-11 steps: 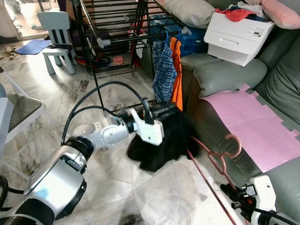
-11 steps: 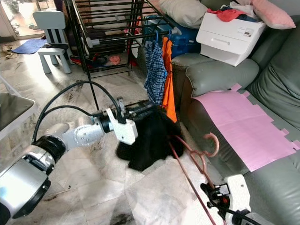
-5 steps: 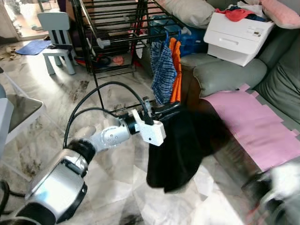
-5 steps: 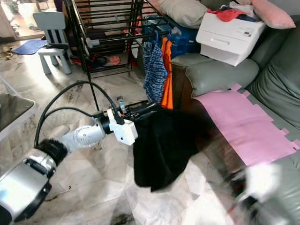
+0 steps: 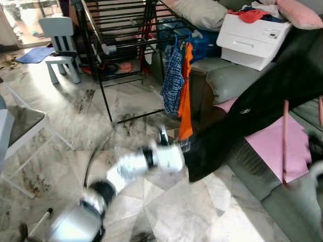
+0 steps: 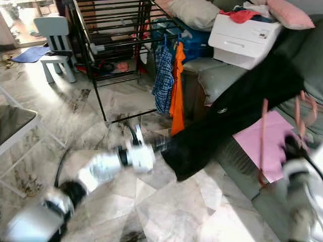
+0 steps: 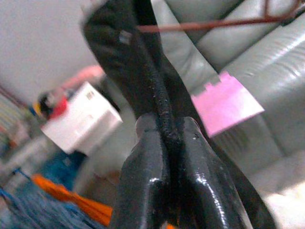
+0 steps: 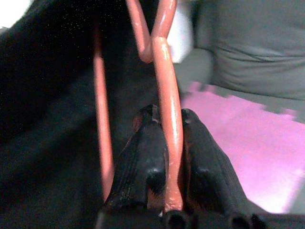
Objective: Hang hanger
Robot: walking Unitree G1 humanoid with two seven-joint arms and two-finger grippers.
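Left arm: I see it motion-blurred, reaching from the lower left of the left eye view up toward the centre, silver with a white wrist block.
Left gripper point(image 7: 164, 138): my left wrist view shows its two black fingers pressed together on a fold of the black garment point(image 5: 252, 108), no gap between them.
Right arm: blurred at the lower right edge of the right eye view, raised beside the grey sofa point(image 6: 212, 83).
Right gripper point(image 8: 164, 129): in my right wrist view its fingers are clamped on one reddish wire of the hanger point(image 8: 162, 71), the wire running straight up between the pads.
Hanger: reddish-pink wire; in the right eye view it stands upright at the right of the frame in front of the pink sheet point(image 6: 252, 143), held off the sofa and well apart from the drying rack point(image 5: 123, 35).
Black garment: stretched taut on a diagonal from the left gripper at centre up to the upper right corner, passing in front of the sofa.
Garment marking: a small pale mark shows on the cloth; I cannot read it.
Drying rack: black frame at upper centre, with a blue checked garment point(image 5: 172, 75) and an orange garment point(image 5: 185, 96) hanging side by side from its near end.
White storage box: sits on the sofa at upper right; its small front label is too small for me to read.
Stool point(image 5: 58, 38): pale blue, at upper left on the tiled floor.
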